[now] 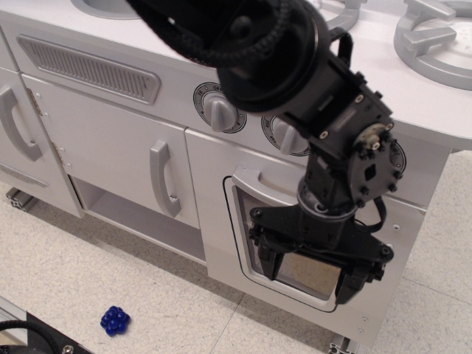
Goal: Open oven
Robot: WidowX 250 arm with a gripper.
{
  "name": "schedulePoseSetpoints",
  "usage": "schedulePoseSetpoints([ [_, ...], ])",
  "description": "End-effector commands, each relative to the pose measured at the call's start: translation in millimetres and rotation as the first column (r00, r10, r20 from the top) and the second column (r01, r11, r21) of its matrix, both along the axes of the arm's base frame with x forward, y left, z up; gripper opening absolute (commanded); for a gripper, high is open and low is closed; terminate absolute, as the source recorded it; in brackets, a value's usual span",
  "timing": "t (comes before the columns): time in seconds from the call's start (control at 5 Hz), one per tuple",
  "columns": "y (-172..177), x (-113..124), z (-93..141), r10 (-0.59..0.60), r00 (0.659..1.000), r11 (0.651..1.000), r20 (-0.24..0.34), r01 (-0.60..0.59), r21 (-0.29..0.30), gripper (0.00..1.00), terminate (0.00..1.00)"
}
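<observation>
Oven (221, 221), a white toy-kitchen unit with a rounded clear window in its large door and grey dial knobs (219, 112) above, looks rigid and light, likely painted board or plastic, smooth enough to slip under bare pads. Its door appears shut. The sensible hold is the wide grey horizontal handle (273, 179) along the door's top edge, hooked from above and pulled outward and down on what is probably a bottom hinge. The black end effector (313, 269) hangs just in front of the window, below that handle, fingers spread apart and gripping nothing. A plain cabinet door (110, 147) lies left.
</observation>
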State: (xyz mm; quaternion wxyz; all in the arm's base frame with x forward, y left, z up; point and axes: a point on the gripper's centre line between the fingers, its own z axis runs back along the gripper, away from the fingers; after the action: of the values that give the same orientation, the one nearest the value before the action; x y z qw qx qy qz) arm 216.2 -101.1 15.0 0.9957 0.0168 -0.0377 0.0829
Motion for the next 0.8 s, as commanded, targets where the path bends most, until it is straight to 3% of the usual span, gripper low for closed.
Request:
schedulePoseSetpoints([
  [0.0, 51.2, -1.2, -7.6, 0.340, 0.938, 0.940, 0.073, -0.336, -0.054, 1.00, 0.00],
  [0.2, 75.3, -2.4, -9.7, 0.533, 0.838, 0.846, 0.115, -0.529, -0.065, 1.00, 0.00],
  [0.4, 94.6, 1.0, -13.3, 0.711, 0.690, 0.703, 0.137, -0.688, -0.182, 1.00, 0.00],
  [0.6, 105.0, 11.5, -15.0, 0.832, 0.545, 0.550, 0.101, -0.786, -0.285, 1.00, 0.00],
])
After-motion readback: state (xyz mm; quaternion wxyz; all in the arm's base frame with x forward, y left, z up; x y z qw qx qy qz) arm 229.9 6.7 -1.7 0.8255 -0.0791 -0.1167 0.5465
